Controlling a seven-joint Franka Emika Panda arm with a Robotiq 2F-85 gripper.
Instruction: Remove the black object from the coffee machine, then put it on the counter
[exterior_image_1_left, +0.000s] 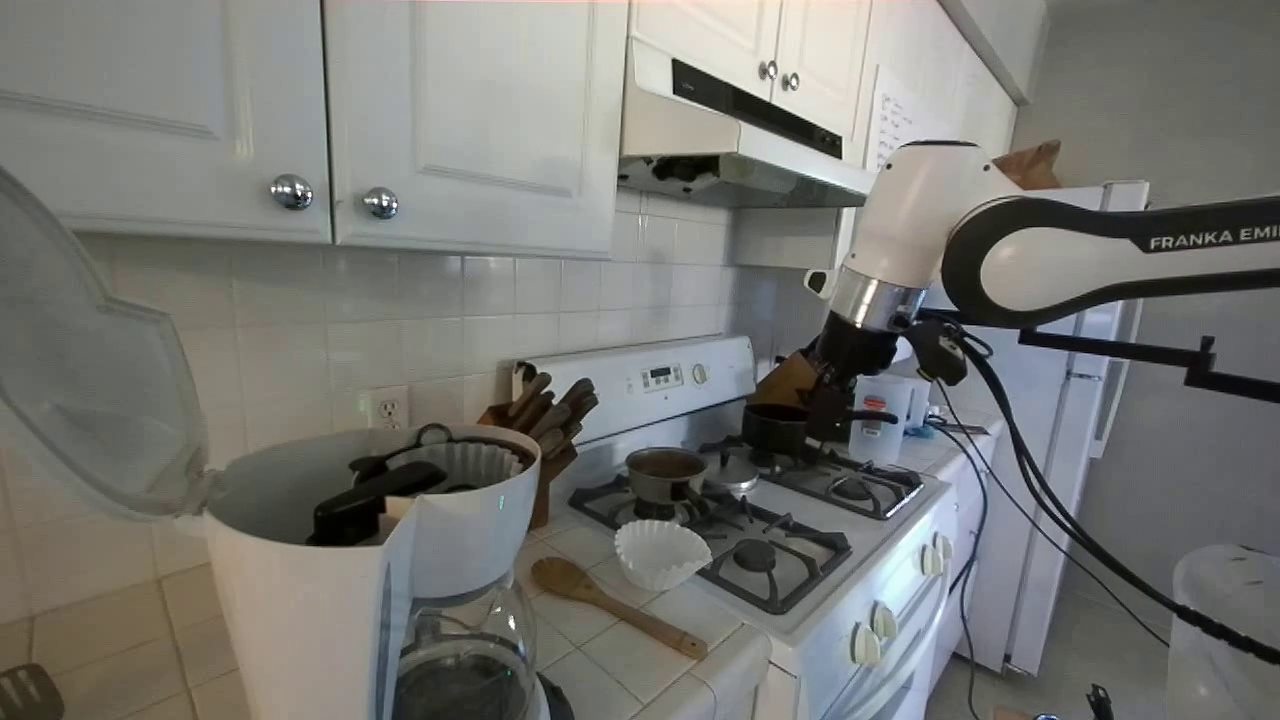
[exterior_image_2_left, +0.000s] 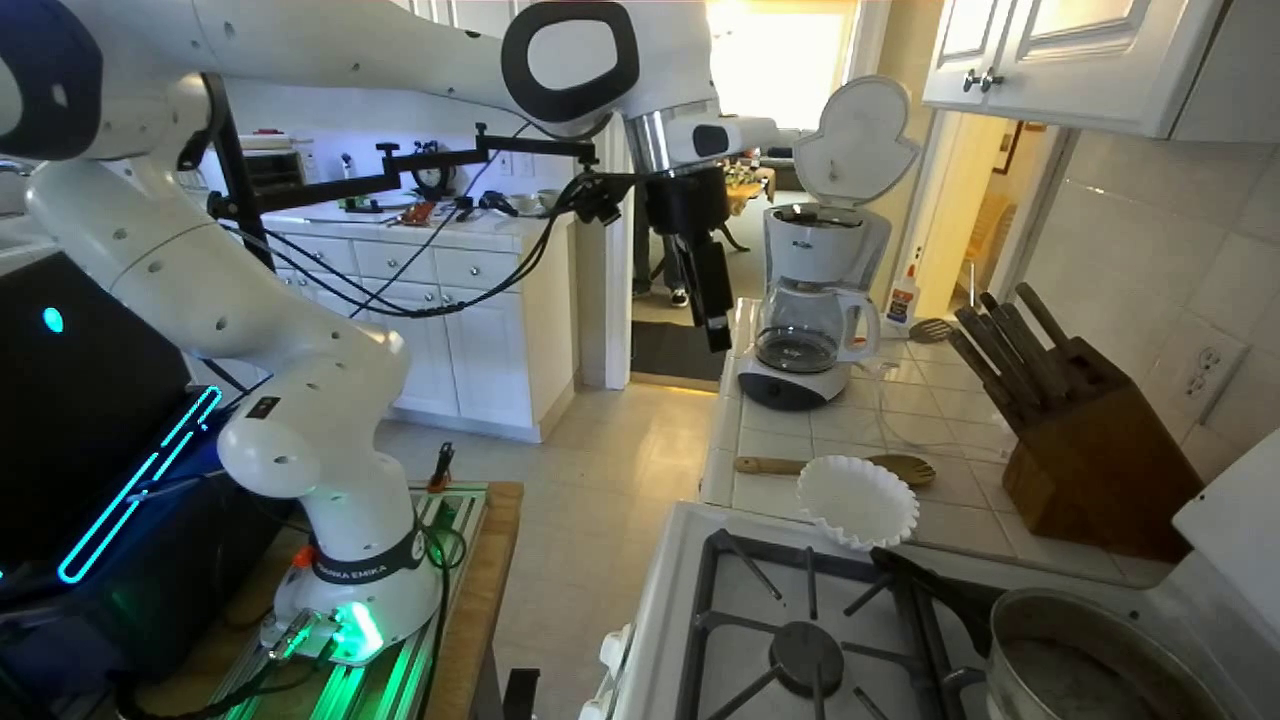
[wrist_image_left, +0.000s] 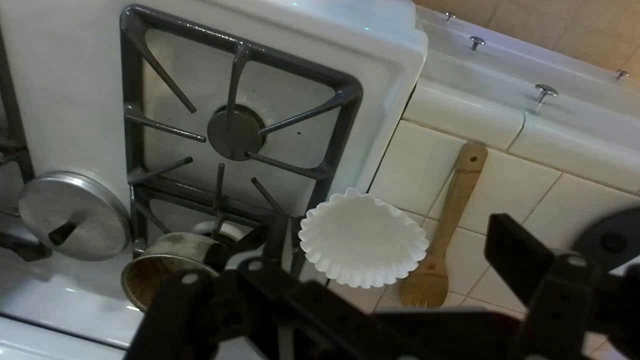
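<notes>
Your claw (wrist_image_left: 392, 245), wide open and empty, hangs away from the machine (exterior_image_2_left: 805, 250). The basket (exterior_image_1_left: 373, 466) sits in the machine's top. If you enter this wide, you may knock the machine's raised lid (exterior_image_2_left: 855, 140).

I get an exterior view close by the coffee machine (exterior_image_1_left: 310, 600) at 8 o'clock, an exterior view facing it across the stove (exterior_image_2_left: 885, 620) at 5, wrist view steeply down, all sharing the loose white filter (wrist_image_left: 362, 237).
</notes>
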